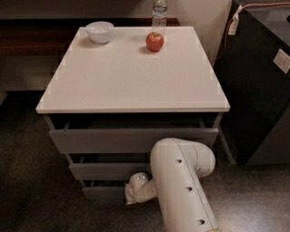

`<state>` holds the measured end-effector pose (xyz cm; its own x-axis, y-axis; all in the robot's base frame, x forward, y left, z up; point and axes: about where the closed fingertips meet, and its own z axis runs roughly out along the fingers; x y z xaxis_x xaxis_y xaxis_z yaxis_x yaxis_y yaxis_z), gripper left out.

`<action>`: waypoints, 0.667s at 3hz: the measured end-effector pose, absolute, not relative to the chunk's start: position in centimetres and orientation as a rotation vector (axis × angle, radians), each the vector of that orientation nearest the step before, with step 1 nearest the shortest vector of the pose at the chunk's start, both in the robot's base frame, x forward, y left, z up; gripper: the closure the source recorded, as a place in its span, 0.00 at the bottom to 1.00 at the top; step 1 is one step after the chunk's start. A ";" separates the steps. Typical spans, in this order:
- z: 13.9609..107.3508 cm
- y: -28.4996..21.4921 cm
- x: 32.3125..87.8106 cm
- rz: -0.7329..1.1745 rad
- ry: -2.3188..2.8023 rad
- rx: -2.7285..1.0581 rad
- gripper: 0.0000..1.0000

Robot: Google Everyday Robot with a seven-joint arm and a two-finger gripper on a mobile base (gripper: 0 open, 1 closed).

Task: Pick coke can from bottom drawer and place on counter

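The white counter (131, 77) tops the grey drawer cabinet. The bottom drawer (102, 192) is the lowest grey front, pulled out a little with a dark gap above it. My gripper (133, 190) is low at the bottom drawer's front, at the end of my white arm (181, 186), which reaches down from the lower right. The coke can is hidden from view.
A red apple (154, 41), a clear water bottle (159, 13) and a white bowl (99, 31) stand at the counter's far edge. The two upper drawers (131, 138) are slightly open. A dark cabinet (258, 81) stands close on the right.
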<state>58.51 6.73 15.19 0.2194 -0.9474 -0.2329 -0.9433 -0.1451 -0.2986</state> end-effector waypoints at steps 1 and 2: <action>15.7 6.7 58.5 -0.015 1.753 -2.123 0.72; 15.7 6.7 58.5 -0.015 1.753 -2.123 1.00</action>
<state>58.51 6.73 15.73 0.2194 -0.9474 -0.2329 -0.9433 -0.1450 -0.2986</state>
